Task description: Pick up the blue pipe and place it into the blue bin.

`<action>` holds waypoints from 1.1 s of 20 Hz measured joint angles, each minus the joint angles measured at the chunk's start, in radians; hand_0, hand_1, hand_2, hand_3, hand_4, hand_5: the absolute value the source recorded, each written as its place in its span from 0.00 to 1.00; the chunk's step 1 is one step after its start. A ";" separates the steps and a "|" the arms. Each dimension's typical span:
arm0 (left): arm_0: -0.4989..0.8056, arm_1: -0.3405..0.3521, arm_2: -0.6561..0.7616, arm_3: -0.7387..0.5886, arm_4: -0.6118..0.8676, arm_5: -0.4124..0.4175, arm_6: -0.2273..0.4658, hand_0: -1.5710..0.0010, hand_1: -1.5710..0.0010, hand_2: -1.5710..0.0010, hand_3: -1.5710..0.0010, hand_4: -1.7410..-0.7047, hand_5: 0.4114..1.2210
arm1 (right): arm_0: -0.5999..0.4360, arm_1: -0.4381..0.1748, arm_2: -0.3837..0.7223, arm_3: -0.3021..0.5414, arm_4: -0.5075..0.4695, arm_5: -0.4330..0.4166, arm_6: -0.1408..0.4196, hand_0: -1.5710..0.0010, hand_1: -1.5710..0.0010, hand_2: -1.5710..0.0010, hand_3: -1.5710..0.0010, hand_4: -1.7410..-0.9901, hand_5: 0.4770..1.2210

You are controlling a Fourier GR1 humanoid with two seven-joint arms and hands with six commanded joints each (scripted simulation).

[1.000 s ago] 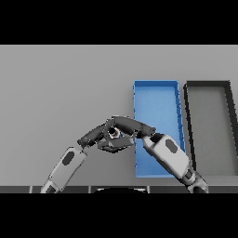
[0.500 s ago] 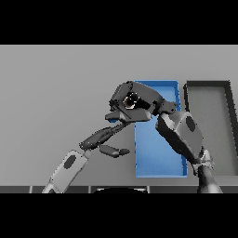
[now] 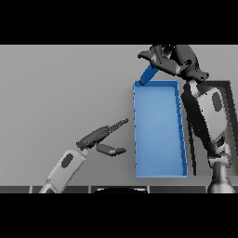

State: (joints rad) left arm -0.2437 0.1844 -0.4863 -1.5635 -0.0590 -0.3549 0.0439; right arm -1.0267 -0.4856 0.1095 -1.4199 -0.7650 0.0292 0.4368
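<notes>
The right arm reaches far forward and up along the right side, its forearm steep. The right robot hand (image 3: 169, 59) is raised high, fingers curled in a closed grasp. The left arm enters from the lower left, and the left robot hand (image 3: 100, 138) is low, fingers straight and relaxed, thumb spread apart.

Both arms wear white-and-grey shells — each ending in a dark, slender-fingered hand — with black oval insets.

blue bin (image 3: 160, 173) interior open, left hand (image 3: 100, 139) just beside it
</notes>
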 measured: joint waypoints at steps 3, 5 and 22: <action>0.002 0.006 0.003 0.003 0.007 -0.009 -0.010 1.00 1.00 1.00 1.00 0.82 0.09 | 0.102 -0.008 0.004 0.048 0.021 -0.010 0.008 0.00 0.00 0.00 0.00 0.00 0.87; 0.008 0.001 0.001 0.007 0.008 -0.008 0.002 1.00 1.00 1.00 1.00 0.82 0.08 | 0.170 -0.018 0.015 0.031 0.027 -0.029 0.028 0.00 0.00 0.00 0.00 0.00 0.87; 0.007 0.000 0.000 -0.019 0.009 0.004 0.035 1.00 1.00 1.00 1.00 0.82 0.05 | 0.404 -0.196 0.491 0.132 -0.219 -0.299 0.173 0.66 0.70 0.71 0.77 0.61 0.89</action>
State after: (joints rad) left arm -0.2369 0.1848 -0.4862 -1.5829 -0.0501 -0.3510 0.0785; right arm -0.6228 -0.6813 0.6007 -1.2879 -0.9841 -0.2699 0.6097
